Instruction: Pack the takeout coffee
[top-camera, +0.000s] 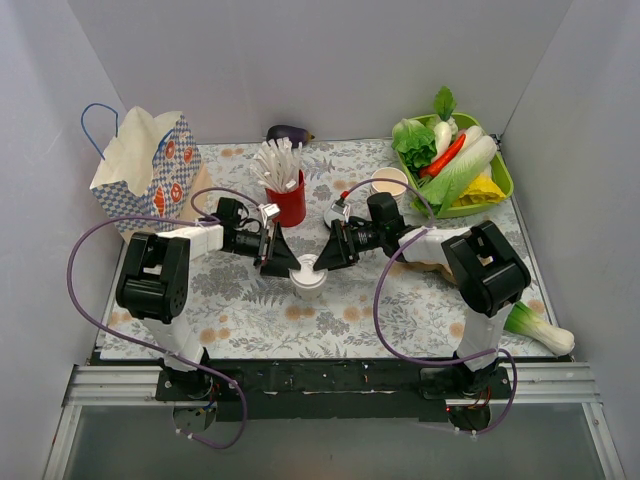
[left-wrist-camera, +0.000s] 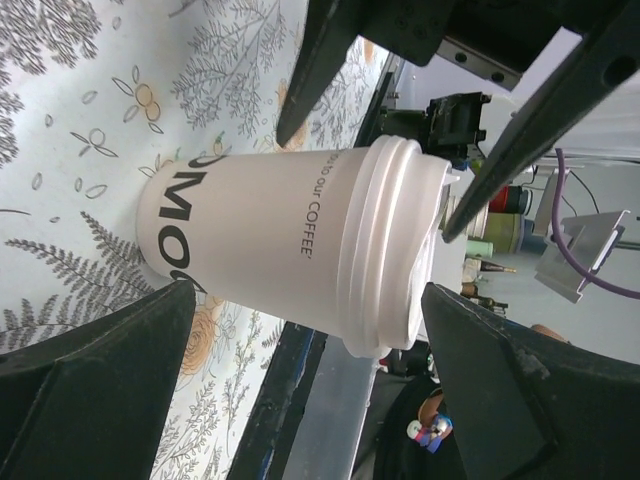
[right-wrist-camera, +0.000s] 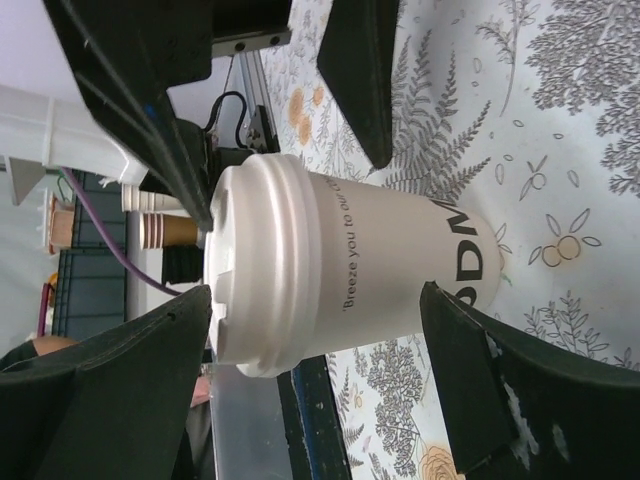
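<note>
We work on a table (top-camera: 240, 312) laid with a leaf-and-flower cloth and boxed in by plain white walls; the coffee (top-camera: 308, 274) stands upright near its middle, lid on. Our left gripper (top-camera: 278, 252) and right gripper (top-camera: 333, 250) face each other across it, each with fingers spread apart, and we cannot tell whether any touch it. Around it stand a red cup (top-camera: 291, 206) of white sticks just behind, an eggplant (top-camera: 289, 133) by the back wall, a bag (top-camera: 148, 172) back left, a lidless cup (top-camera: 389, 182), a green tray (top-camera: 503, 180) of vegetables back right, and a bok choy (top-camera: 540, 329) near right.
</note>
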